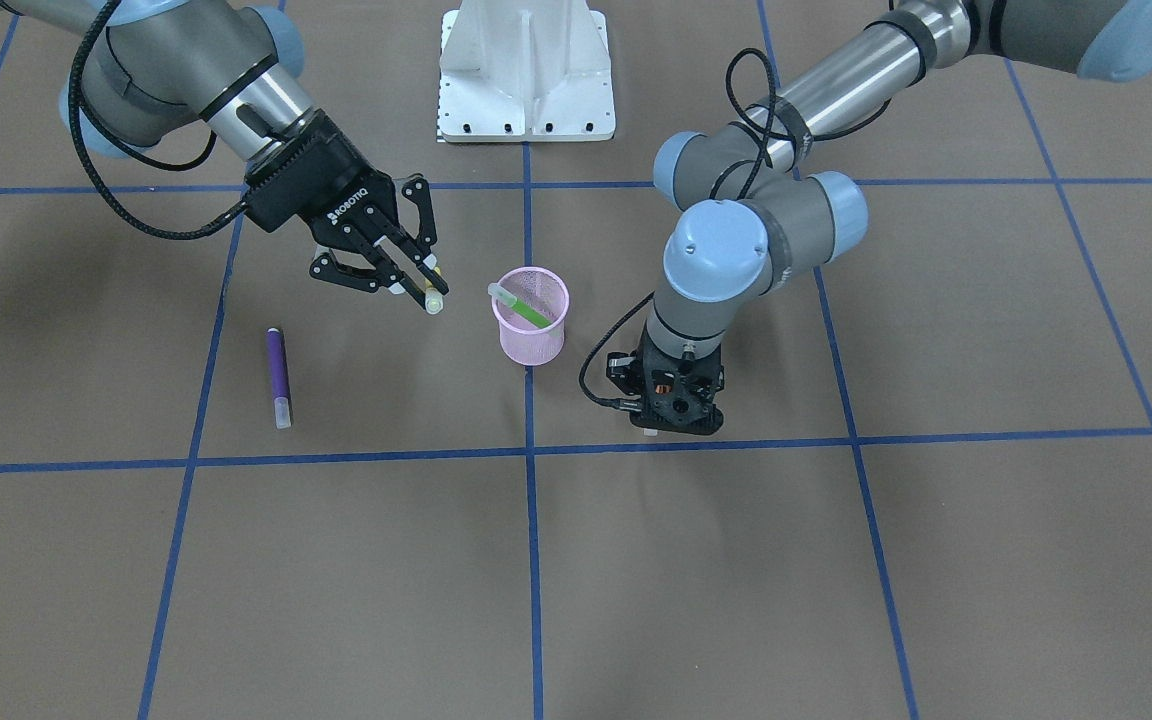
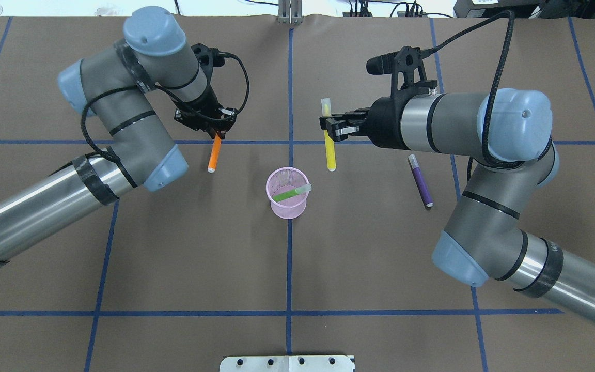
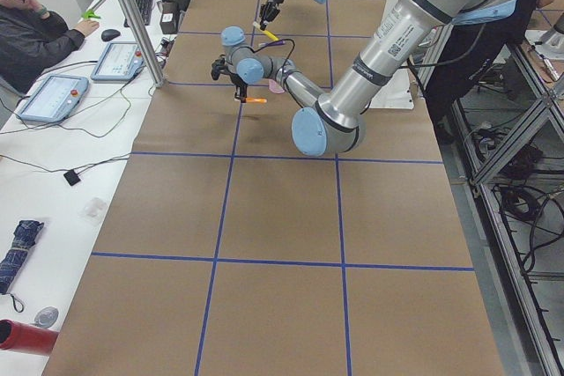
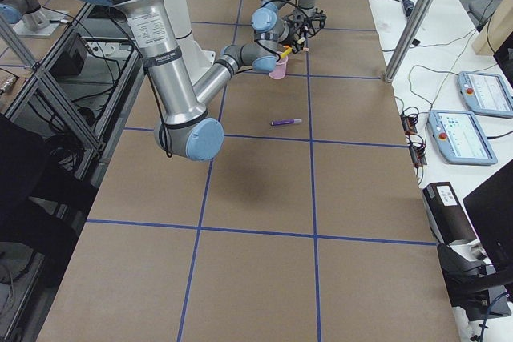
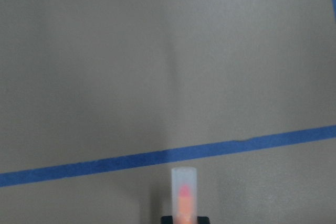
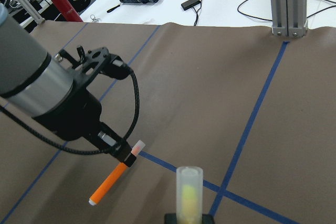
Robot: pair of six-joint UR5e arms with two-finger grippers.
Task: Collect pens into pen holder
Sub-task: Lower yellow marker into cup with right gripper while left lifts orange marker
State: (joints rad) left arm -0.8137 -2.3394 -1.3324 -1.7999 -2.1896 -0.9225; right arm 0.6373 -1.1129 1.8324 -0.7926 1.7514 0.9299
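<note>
pink mesh cup [image 2: 287, 200] stands upright on the brown table [image 2: 173, 258], on a blue tape line [image 2: 288, 268] near the middle, between the two arms. green pen [image 2: 290, 194] is inside it, leaning, with its whitish cap poking over the rim on the robot's right side. left gripper [image 2: 217, 133] is clenched on the orange pen [image 2: 215, 152] close to its capped end. the pen's long body runs about level from the fingers back toward the robot, on the robot's left of the cup and apart from it. its tip does not touch the table. right gripper [image 2: 331, 127] is grasping a yellow pen [image 2: 329, 139], pinched nearer the capped end than the other. in the overhead view the pen runs lengthwise away from the robot, cap on the far side. it sits beyond the cup and a little to the robot's right, not over the rim. in the front-facing view its cap shows past the fingers, near the cup but clear of it. purple pen [image 2: 420, 181] lies flat on the table, on the robot's right, well apart from the cup. its cap points away from the robot, and no gripper touches it.
</note>
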